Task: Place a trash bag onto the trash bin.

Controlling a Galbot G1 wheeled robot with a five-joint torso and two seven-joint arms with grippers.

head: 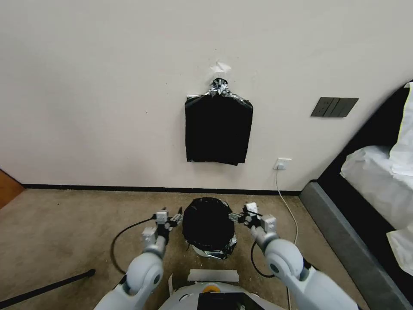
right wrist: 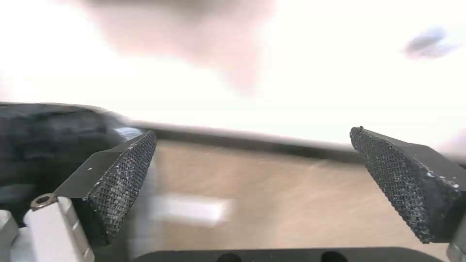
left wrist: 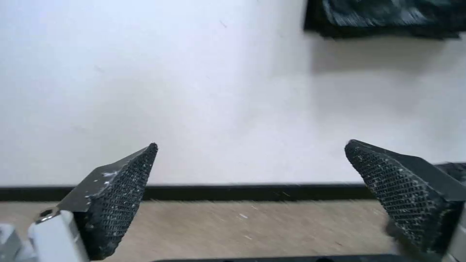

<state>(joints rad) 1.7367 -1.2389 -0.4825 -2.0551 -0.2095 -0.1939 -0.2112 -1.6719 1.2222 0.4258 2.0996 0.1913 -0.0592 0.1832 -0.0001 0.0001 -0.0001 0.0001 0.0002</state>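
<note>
Trash bag [head: 208,224]: one, glossy black, crinkled, draped over the mouth of the trash bin [head: 203,251] on the carpet [head: 64,224] directly ahead of the robot. Loose folds hang down the bin's near side. It lies between the two grippers, held by neither.

Trash bin: one, cream-white. A small strip of its wall shows below the bag's hem; the rest is covered.

Left gripper [head: 176,218]: one, just beside the bag's left edge, at rim height. Jaws spread wide with nothing between them; the left wrist view shows both fingertips [left wrist: 121,193] apart with bare wall and skirting board [left wrist: 243,192] behind.

Right gripper [head: 235,216]: one, just beside the bag's right edge. Jaws likewise spread wide and empty; in the right wrist view the black bag [right wrist: 48,142] sits outside one pad, not in the gap. Whether that pad touches the plastic cannot be told.

Bag bundle [head: 218,131]: one flat black stack, hung on the wall [head: 107,86] above the bin, gathered at a taped top.

Wall fittings: one dark switch plate [head: 334,106]; one white socket [head: 282,163] with one cord [head: 286,202] trailing to the floor.

Bed [head: 378,181]: one, at the right.
</note>
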